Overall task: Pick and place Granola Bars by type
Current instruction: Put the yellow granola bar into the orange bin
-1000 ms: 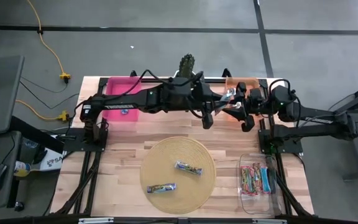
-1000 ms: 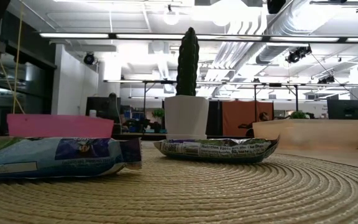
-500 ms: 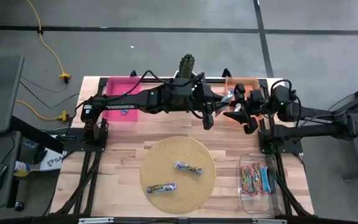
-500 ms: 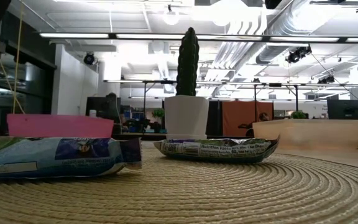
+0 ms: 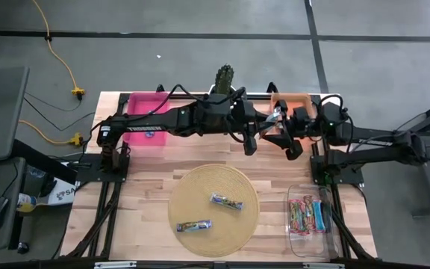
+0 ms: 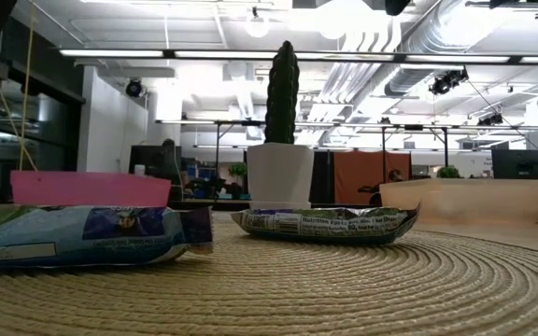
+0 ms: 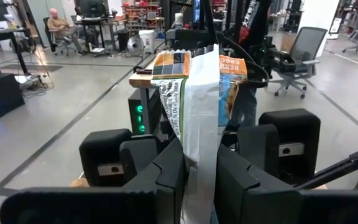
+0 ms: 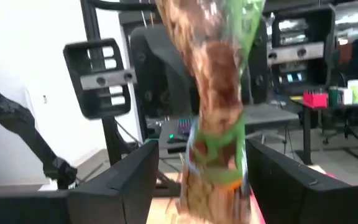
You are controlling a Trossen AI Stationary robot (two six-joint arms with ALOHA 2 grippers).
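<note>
left gripper (image 7: 199,180) is clamped on a white-and-tan foil granola bar (image 7: 199,106), held upright near the orange bin (image 5: 298,101) — apparently mid-handover; right gripper (image 8: 197,186) fingers stand apart around it — not gripping.

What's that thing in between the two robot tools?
A granola bar. In the left wrist view the left tool pinches it; in the right wrist view it sits between the open fingers of the right tool.
</note>
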